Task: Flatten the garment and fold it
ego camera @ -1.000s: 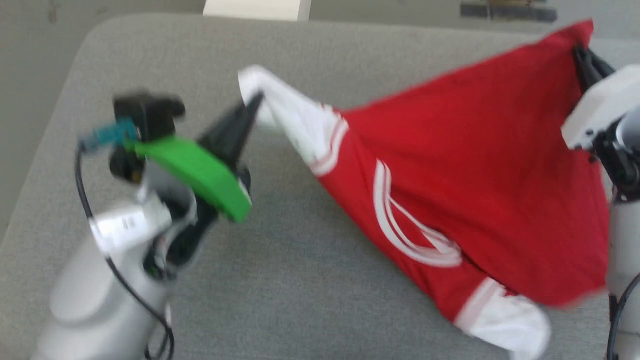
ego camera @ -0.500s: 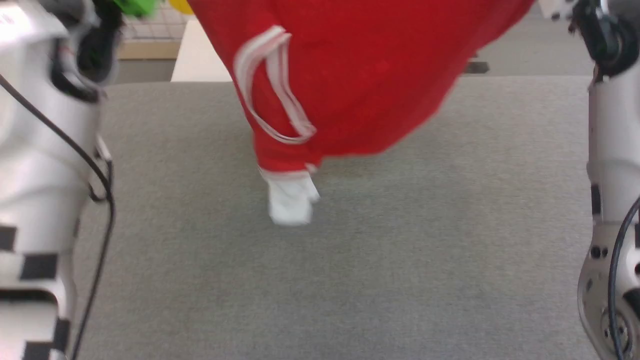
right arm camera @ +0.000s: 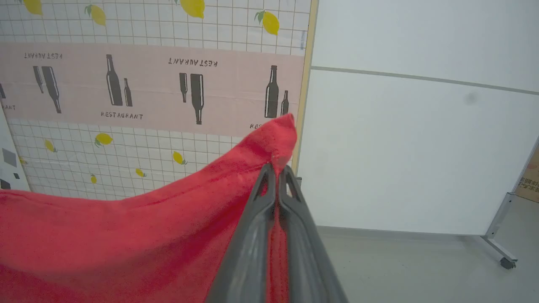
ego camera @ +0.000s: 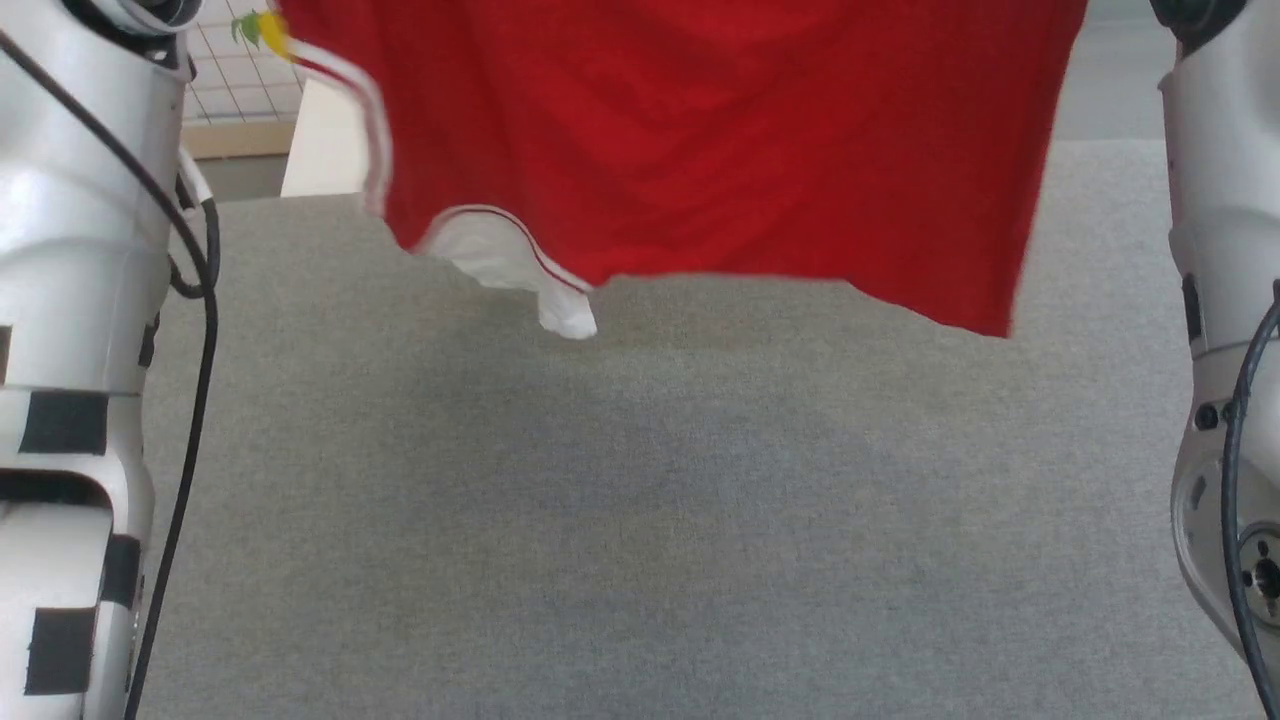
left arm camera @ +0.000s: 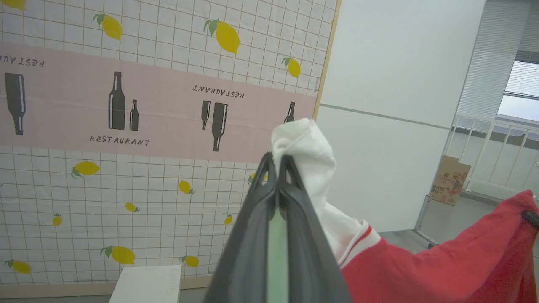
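Where the garment hangs: the garment [ego camera: 700, 140] is up in the air above the far edge of the worktop [ego camera: 640, 520]. It spreads from near the far-left corner toward the far-right one and looks to hang free of the surface, with a soft shadow under it.
Left hand: your left hand [left arm camera: 277, 162] is clenched, grasping the end of a white sleeve [left arm camera: 303, 143].
Right hand: your right hand [right arm camera: 277, 170] is clenched too, grasping a red corner [right arm camera: 273, 143] of the cloth; you cannot tell which corner of the shirt it is.
Long axis: side to side, from one hand to the other, roughly along the far edge.
Hang: uneven. The lower edge [ego camera: 960, 305] drops lowest toward the right side, and the free sleeve [ego camera: 490, 255] dangles toward the left.
Way to the worktop: below the cloth and toward you, with bare grey surface between the lower edge and the near edge.
Nearer arm: each hand is at its own end; the free sleeve is nearer your left arm [ego camera: 70, 300] than your right arm [ego camera: 1220, 300].
Coming move, as a judgement: lower it toward the near edge so the lower edge lands first, and watch that the free sleeve does not tuck under.
Containers: a cardboard box [left arm camera: 450, 181] stands on the floor well beyond the worktop; its contents cannot be made out.
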